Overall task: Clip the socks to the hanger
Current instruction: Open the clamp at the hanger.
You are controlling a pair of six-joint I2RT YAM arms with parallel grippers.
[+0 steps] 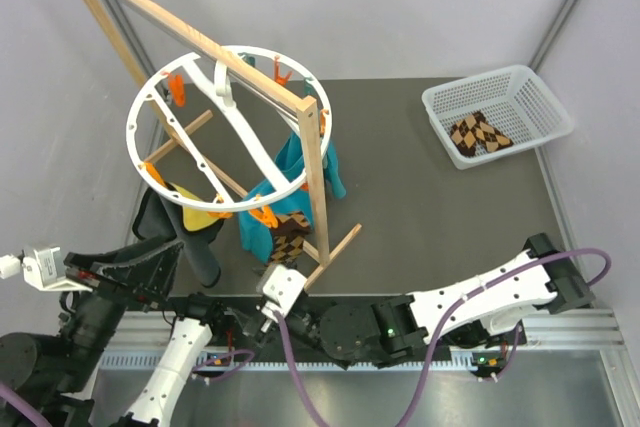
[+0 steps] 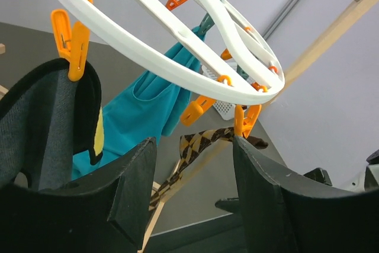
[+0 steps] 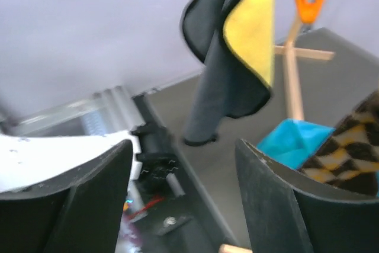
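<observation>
The hanger (image 1: 226, 65), a white ring with orange clips, hangs from a wooden frame. One argyle sock (image 1: 289, 234) hangs from a clip at the ring's near rim. In the left wrist view this sock (image 2: 201, 142) dangles from an orange clip (image 2: 246, 119) under the hanger (image 2: 177, 66). My left gripper (image 2: 192, 176) is open and empty, below the ring and short of the sock. My right gripper (image 3: 183, 170) is open and empty, raised near the table's front edge, with the sock (image 3: 350, 149) at its right. A second sock (image 1: 479, 134) lies in the white basket.
The white mesh basket (image 1: 535, 89) stands at the back right. A teal cloth (image 1: 291, 162) and a yellow-and-black cloth (image 1: 195, 219) also hang from the ring. The wooden frame (image 1: 313, 162) has a post and floor bars close to the clipped sock.
</observation>
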